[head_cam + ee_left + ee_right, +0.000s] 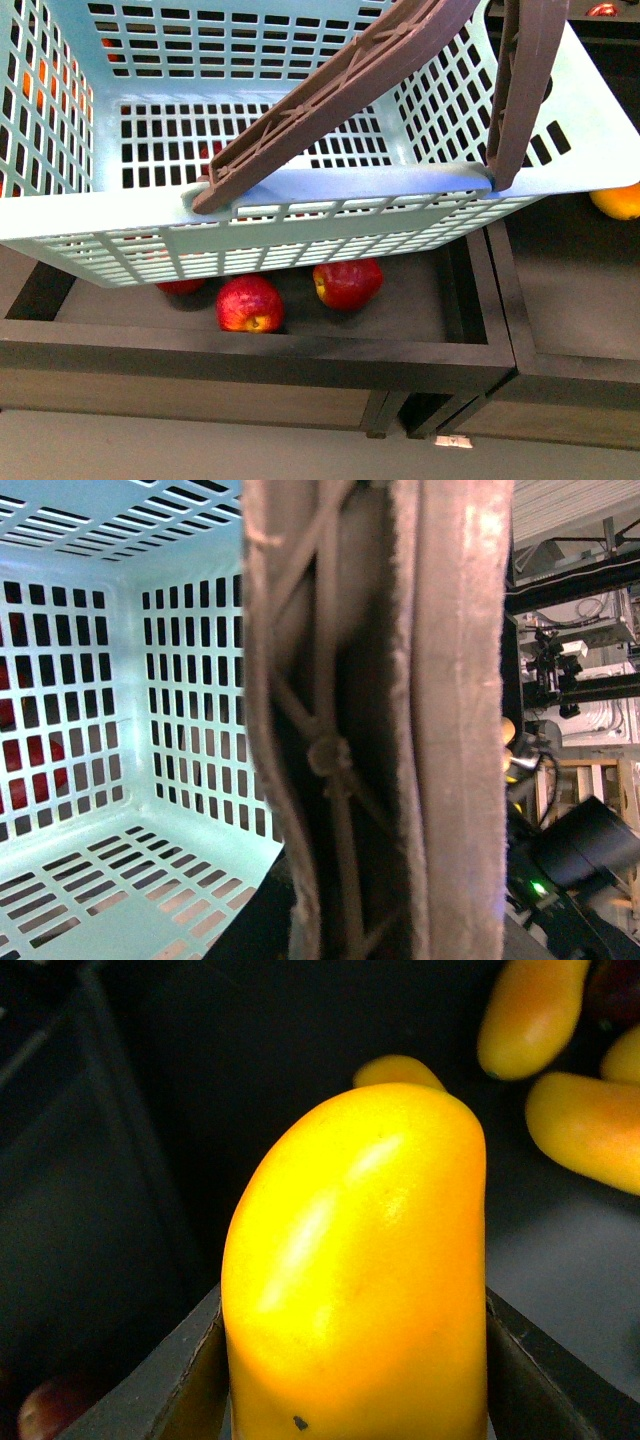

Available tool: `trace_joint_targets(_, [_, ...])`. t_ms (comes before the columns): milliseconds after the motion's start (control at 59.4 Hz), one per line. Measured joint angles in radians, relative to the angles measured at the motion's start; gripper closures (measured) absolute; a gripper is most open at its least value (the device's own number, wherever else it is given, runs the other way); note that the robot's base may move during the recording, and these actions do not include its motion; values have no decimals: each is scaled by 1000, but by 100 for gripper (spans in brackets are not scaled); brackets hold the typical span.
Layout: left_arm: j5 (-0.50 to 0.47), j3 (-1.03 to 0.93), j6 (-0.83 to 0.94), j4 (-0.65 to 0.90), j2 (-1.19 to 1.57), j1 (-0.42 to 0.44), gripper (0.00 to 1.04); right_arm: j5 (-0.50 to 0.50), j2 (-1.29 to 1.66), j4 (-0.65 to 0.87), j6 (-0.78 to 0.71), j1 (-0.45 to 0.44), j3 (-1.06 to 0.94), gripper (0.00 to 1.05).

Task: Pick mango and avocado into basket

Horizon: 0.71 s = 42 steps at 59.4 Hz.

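The light teal basket (300,190) hangs tilted close in front of the front view, with its brown handles (330,100) raised. In the left wrist view one handle (440,730) fills the middle and the basket's slotted inside (90,680) lies beside it. My left gripper is shut on the basket, and its fingers do not show. My right gripper (355,1360) is shut on the mango (360,1260), a smooth yellow-orange fruit standing up between the dark fingers (185,1380). The avocado is out of view.
Under the basket a dark wooden bin (300,350) holds red apples (250,303). A yellow-orange fruit (617,200) lies in the neighbouring bin on the right. Several more mangoes (585,1125) lie on the dark floor behind the held one.
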Motion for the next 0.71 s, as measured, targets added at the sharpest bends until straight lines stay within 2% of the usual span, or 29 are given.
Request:
trace_joint_targets(303, [0,0,0,0,0,0,91,-43,-354,33,-12,101,-114,46])
trace_joint_targets(707, [0,0,0,0,0,0,91,30,-409,77,-46,409,-157,46])
